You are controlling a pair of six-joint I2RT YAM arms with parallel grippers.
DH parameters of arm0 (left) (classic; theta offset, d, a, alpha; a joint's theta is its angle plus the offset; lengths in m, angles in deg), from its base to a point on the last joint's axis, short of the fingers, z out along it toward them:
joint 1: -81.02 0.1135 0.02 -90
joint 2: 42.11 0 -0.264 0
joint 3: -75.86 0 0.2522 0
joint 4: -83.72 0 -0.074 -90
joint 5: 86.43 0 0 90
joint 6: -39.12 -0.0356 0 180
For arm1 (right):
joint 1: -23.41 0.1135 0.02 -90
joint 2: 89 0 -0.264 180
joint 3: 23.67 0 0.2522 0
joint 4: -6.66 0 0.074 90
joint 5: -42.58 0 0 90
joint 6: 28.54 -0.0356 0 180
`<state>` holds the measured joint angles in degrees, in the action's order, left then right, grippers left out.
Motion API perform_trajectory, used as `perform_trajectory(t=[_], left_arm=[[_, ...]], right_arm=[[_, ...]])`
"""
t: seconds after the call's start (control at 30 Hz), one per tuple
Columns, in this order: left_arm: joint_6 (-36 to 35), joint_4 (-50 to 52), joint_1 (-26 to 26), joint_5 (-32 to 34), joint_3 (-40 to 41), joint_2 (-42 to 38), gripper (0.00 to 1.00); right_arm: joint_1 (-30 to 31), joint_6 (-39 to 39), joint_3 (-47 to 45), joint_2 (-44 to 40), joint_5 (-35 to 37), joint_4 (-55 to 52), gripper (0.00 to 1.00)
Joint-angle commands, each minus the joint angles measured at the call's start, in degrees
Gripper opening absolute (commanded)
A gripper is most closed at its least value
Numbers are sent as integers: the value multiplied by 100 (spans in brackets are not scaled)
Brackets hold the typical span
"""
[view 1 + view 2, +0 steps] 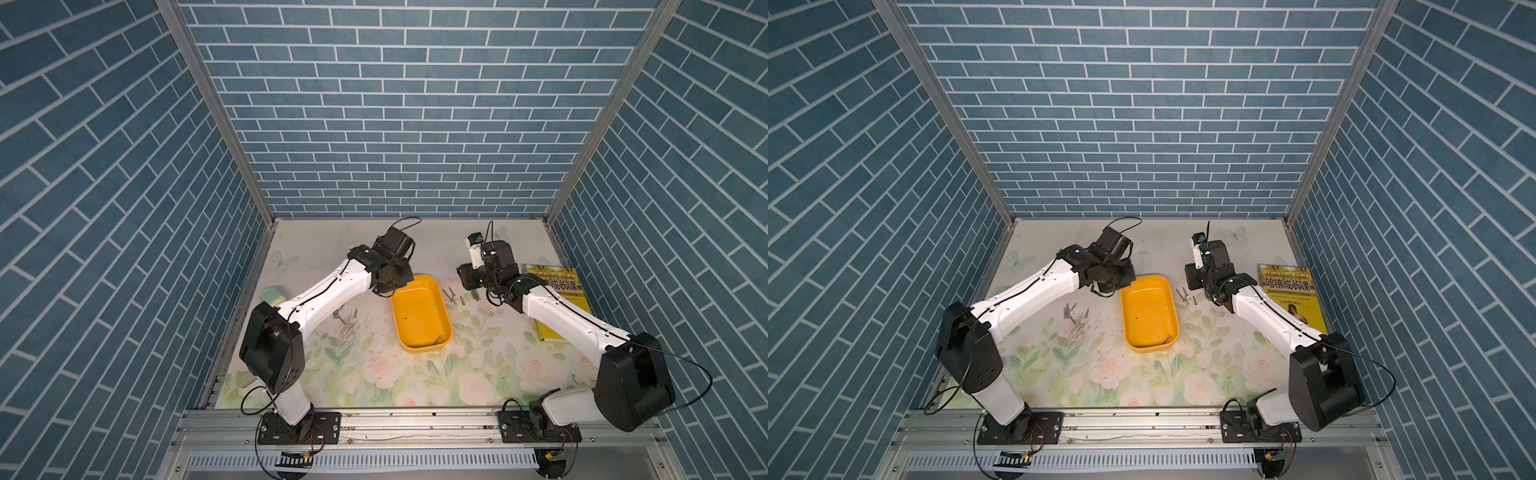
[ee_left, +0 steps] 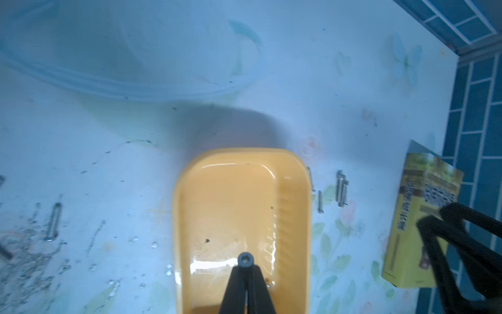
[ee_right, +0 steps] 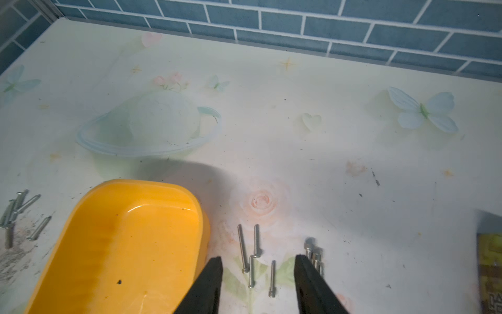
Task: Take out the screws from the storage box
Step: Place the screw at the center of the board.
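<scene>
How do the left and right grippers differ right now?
The left gripper is shut on a screw; the right gripper is open and holds nothing. The left gripper hangs over the storage box; the right gripper hangs over loose screws on the mat beside it. Both are black.

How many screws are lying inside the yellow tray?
1. A small silver metal screw lies in the near right corner of the yellow-orange plastic storage box. A second screw is pinched in the left gripper above it. The gripper may hide more.
</scene>
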<state>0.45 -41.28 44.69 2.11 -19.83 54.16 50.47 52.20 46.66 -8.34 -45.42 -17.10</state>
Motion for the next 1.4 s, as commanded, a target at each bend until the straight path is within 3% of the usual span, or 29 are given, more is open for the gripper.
perform_trajectory(t=[0.0, 0.1, 0.27, 0.47, 0.53, 0.77, 0.97, 1.03, 1.17, 1.3, 1.37], left_arm=[[-216, -44, 325, 319, 703, -245, 0], [-457, -295, 666, 372, 1215, -362, 0], [-761, -608, 927, 744, 1678, -283, 0], [-887, -914, 1146, 720, 1888, 241, 0], [-890, -993, 1163, 756, 1887, 446, 0], [-1024, -1247, 1163, 914, 1778, 753, 0], [-1042, -1258, 1160, 952, 1860, 937, 2], [-1035, -1275, 1162, 945, 1899, 955, 10], [-1035, -1315, 1163, 962, 1870, 771, 47], [-1052, -1407, 1163, 1232, 1779, 258, 99], [-1135, -1563, 1157, 1471, 1784, -113, 100]], right_arm=[[-105, -171, -8, -232, 528, 213, 53], [-145, -231, -289, -427, 1257, 558, 55], [-299, -216, -1330, -1146, 1681, 1854, 60], [-387, -382, -1526, -1035, 2655, 1644, 63], [-416, -616, -1604, -957, 3053, 1564, 70], [-492, -369, -2318, -1351, 2911, 2305, 91], [-511, -151, -2544, -1448, 2946, 2503, 93], [-540, -147, -2579, -1465, 2888, 2577, 94], [-605, -138, -2737, -1560, 2724, 2860, 100], [-666, -472, -3014, -1653, 3847, 3172, 100], [-754, -115, -3364, -1675, 3905, 3872, 100]])
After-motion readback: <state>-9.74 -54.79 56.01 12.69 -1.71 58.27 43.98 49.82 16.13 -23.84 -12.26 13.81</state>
